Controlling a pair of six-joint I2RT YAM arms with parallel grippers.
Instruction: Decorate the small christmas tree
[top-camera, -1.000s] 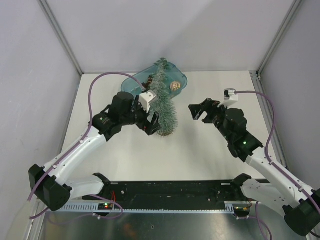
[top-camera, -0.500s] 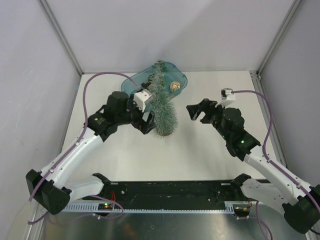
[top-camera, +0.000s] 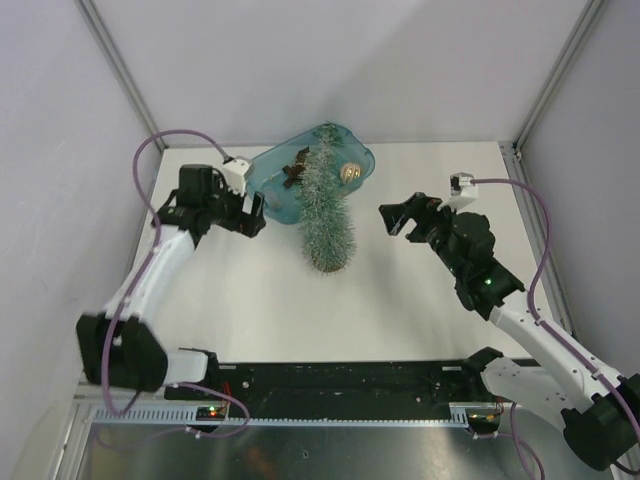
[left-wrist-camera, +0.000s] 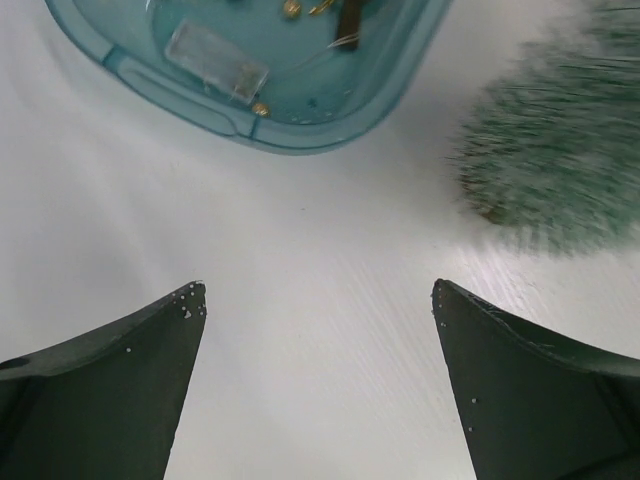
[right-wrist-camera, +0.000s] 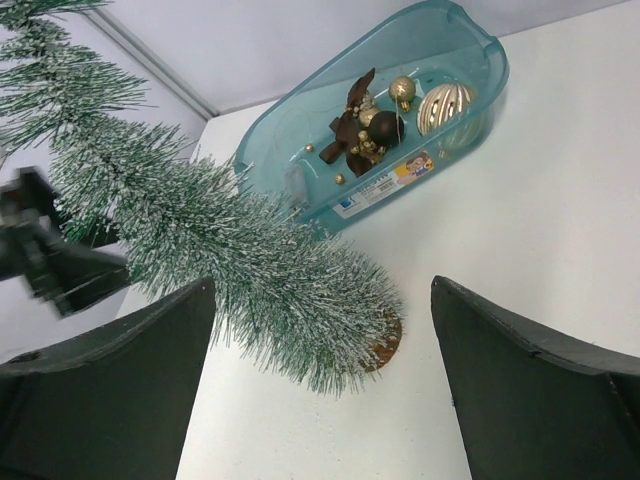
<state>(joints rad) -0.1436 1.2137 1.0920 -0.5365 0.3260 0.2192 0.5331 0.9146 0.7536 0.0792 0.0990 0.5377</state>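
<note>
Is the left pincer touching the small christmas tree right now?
Apart. The left wrist view shows bare table between the open left pincer and the small christmas tree.

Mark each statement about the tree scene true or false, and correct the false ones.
1. The left gripper holds the tree. False: it is open, apart from the tree, and holds nothing.
2. The tree's base rests on the table, outside the tub. True.
3. Ornaments lie in the tub. True.
4. The right gripper is shut on a gold ball. False: it is open and empty; the gold ball lies in the tub.
</note>
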